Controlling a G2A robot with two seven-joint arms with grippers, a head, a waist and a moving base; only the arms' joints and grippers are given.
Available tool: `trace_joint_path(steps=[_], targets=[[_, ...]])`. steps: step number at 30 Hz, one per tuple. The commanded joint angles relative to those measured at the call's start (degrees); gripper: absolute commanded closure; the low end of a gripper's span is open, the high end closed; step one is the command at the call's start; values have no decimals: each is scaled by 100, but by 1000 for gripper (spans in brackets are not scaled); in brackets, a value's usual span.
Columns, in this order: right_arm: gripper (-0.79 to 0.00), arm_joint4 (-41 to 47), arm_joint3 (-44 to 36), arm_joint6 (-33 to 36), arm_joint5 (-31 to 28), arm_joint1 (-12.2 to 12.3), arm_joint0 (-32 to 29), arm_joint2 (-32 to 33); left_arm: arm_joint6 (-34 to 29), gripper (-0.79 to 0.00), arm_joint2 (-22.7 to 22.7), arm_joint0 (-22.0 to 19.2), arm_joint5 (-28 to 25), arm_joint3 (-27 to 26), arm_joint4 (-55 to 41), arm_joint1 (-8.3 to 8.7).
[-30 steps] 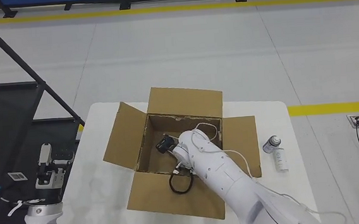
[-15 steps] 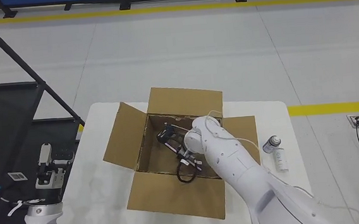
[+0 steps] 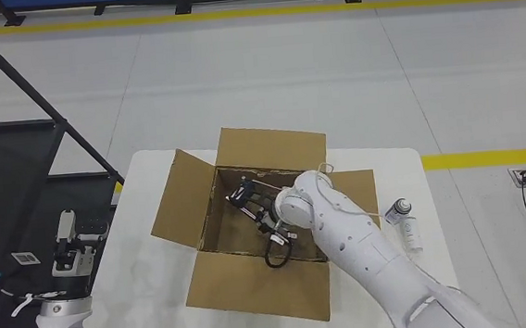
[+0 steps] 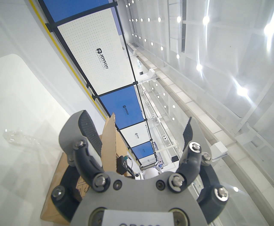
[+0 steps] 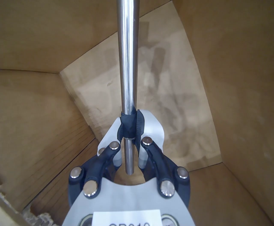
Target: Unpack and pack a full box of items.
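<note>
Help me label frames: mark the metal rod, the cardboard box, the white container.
metal rod [image 5: 127, 64]: right wrist view, mid shaft.
cardboard box [image 3: 271, 147]: top view, rear flap.
white container [image 3: 412, 234]: top view, body.

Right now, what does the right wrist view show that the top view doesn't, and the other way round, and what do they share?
Right wrist view: the right gripper, its fingers shut on a shiny metal rod, inside the cardboard box, above its bare floor. Top view: the white table, the box's opened flaps, and two small containers lying on the table beside the box. Both: the box's inside walls.
</note>
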Motion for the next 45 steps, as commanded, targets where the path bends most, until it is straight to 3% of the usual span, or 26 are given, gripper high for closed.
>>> trace_joint_path(steps=[1,6,11,19,27,31,36,40,45], targets=[[0,-242,-1158,280,187,244,-560,364,0,-785,0,0,0,0,0,0],[0,-782,-3453,630,315,679,-1915,1269,0,-785,0,0,0,0,0,0],[0,-1244,-5022,-287,585,870,-3055,1818,0,-785,0,0,0,0,0,0],[0,-1373,-6521,-1274,744,1057,-4343,2674,0,-785,0,0,0,0,0,0],[0,-809,-7922,-1968,1136,1192,-5798,4004,0,-785,0,0,0,0,0,0],[0,-384,-8278,-2115,1221,1242,-6479,4749,0,-785,0,0,0,0,0,0],[0,10,-8281,-1628,1340,1311,-6846,5557,0,-785,0,0,0,0,0,0],[0,237,-7850,-782,1127,1397,-6686,5862,0,-785,0,0,0,0,0,0],[0,466,-6952,293,685,1534,-6059,5965,0,-785,0,0,0,0,0,0]])
